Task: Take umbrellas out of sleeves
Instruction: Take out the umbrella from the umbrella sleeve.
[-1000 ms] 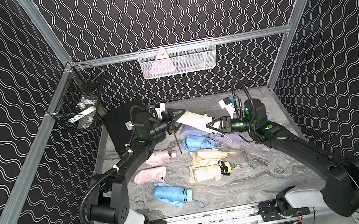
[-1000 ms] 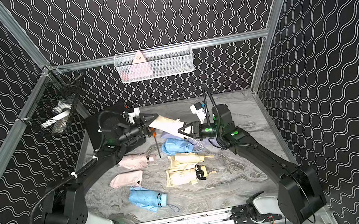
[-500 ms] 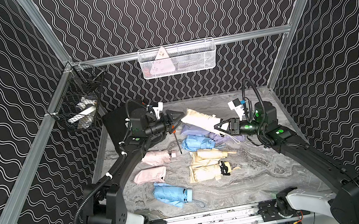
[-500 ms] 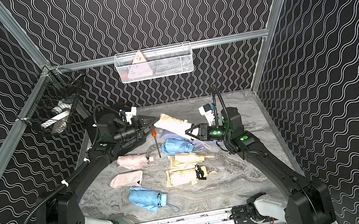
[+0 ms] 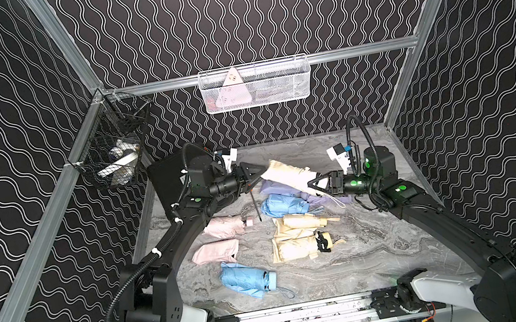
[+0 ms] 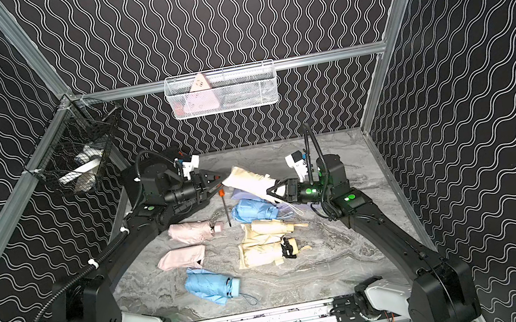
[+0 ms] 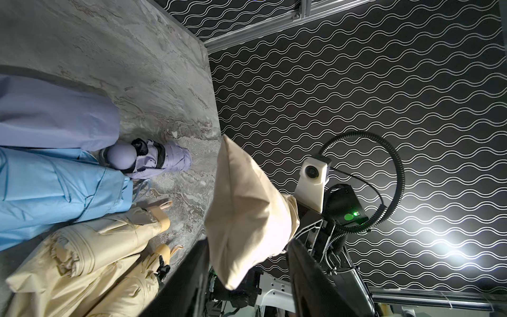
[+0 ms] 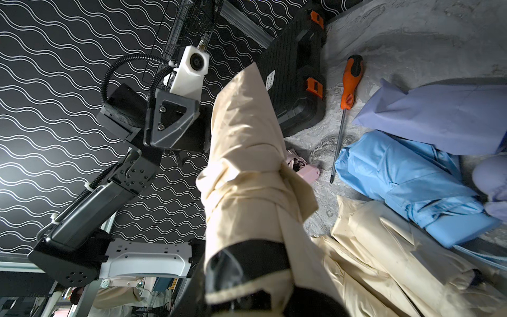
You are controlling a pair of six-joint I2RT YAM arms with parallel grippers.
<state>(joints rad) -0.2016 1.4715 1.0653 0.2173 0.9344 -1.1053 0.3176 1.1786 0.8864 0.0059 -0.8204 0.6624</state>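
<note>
- Cream sleeve (image 5: 287, 172) aloft over the table (image 5: 356, 259), above lilac sleeve (image 7: 55, 115) and blue umbrella (image 5: 284, 204).
- Right fingers (image 8: 247, 258) clamped on the cream umbrella (image 8: 244, 225) end; left fingers (image 7: 304, 263) flanking the sleeve's tip, grip unclear.
- Screwdriver (image 8: 351, 79) and black case (image 8: 290, 68) near the left fingers.

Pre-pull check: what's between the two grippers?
The cream sleeve with its umbrella inside spans the gap from left gripper to right gripper; both top views show it.

Top views: high, front, looking down on whole table (image 5: 356, 259); wrist views close in, facing each other along the cream sleeve (image 7: 247, 208).
</note>
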